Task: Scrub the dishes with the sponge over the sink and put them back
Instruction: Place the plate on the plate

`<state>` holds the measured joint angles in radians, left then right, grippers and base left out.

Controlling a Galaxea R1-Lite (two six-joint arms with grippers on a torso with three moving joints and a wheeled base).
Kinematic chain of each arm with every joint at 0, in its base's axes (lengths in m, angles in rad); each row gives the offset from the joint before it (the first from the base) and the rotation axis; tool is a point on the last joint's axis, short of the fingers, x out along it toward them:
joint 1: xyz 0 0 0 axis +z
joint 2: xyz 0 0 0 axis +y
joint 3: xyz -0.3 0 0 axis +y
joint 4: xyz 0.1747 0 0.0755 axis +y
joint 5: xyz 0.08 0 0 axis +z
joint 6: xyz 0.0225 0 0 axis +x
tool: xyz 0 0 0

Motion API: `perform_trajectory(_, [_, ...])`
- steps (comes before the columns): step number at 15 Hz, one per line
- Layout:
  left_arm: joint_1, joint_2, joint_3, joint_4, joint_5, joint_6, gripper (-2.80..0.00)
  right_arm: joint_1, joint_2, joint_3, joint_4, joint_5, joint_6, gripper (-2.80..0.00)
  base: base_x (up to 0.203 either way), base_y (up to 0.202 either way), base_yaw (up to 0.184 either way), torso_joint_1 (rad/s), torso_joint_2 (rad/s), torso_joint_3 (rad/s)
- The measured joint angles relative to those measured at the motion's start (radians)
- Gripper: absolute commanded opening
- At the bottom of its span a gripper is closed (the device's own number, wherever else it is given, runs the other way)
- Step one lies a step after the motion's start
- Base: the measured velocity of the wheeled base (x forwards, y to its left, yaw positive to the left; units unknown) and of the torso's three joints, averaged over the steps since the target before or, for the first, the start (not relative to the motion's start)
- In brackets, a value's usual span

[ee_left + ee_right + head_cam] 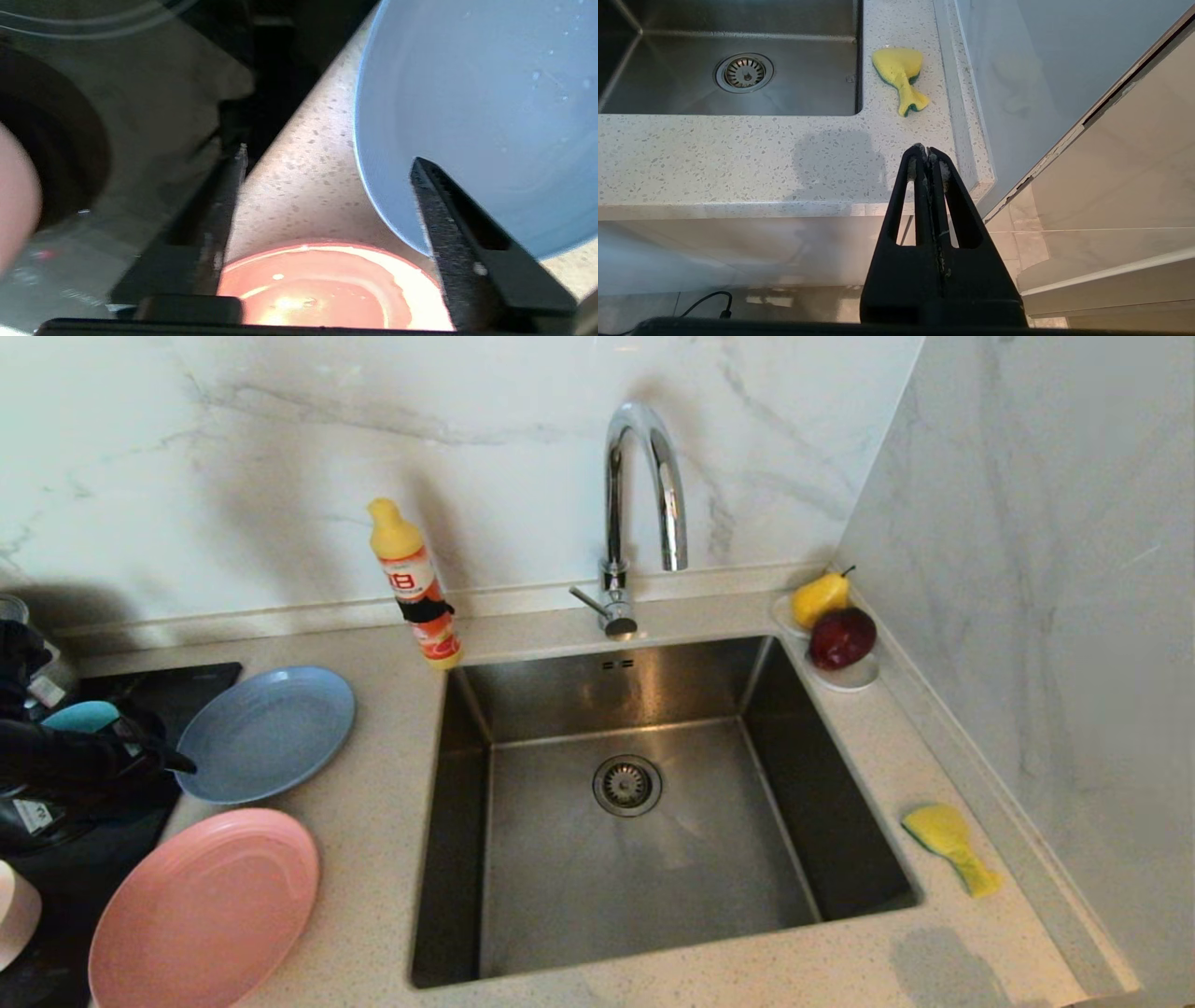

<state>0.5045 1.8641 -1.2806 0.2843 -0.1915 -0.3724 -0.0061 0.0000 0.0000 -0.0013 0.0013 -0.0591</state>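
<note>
Nearest me, at the counter's front left, lies the pink plate, partly over the dark hob; a pale dish shows at the left edge beside it. In the left wrist view I see my left gripper with its jaws apart and nothing between them, one finger over the hob's edge, the other over the rim of the blue plate, and the pink plate's rim below the gap. In the head view that gripper sits at the left, just beside the blue plate, which lies flat on the counter behind the pink plate and apart from it. A teal bowl shows behind the arm. My right gripper hangs above the counter's front right edge, jaws together, holding nothing. The sponge lies on the counter to the right of the sink, near the right wall and well apart from both grippers. The sink holds no dishes; its drain sits mid-basin. Farther back, a soap bottle stands at the sink's rear left corner, the tap rises behind the basin, and a white dish with a pear and an apple sits in the rear right corner.
</note>
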Motion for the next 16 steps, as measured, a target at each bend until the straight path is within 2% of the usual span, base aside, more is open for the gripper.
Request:
perform_trajectory(4, [-0.001, 0.021, 0.000, -0.001, -0.068, -0.039, 0.00, 0.000, 0.000, 0.000, 0.000, 0.000, 0.000, -2.80, 0.000, 0.000, 0.000, 0.000, 0.00, 0.000])
perform_trajectory(6, [-0.002, 0.028, -0.001, -0.009, -0.084, -0.045, 0.00, 0.000, 0.000, 0.000, 0.000, 0.000, 0.000, -2.80, 0.000, 0.000, 0.000, 0.000, 0.00, 0.000])
perform_trajectory(10, [-0.002, 0.038, -0.009, -0.027, -0.162, -0.048, 0.00, 0.000, 0.000, 0.000, 0.000, 0.000, 0.000, -2.80, 0.000, 0.000, 0.000, 0.000, 0.00, 0.000])
perform_trajectory(16, [-0.002, 0.075, -0.009, -0.113, -0.174, -0.063, 0.00, 0.000, 0.000, 0.000, 0.000, 0.000, 0.000, -2.80, 0.000, 0.000, 0.000, 0.000, 0.00, 0.000])
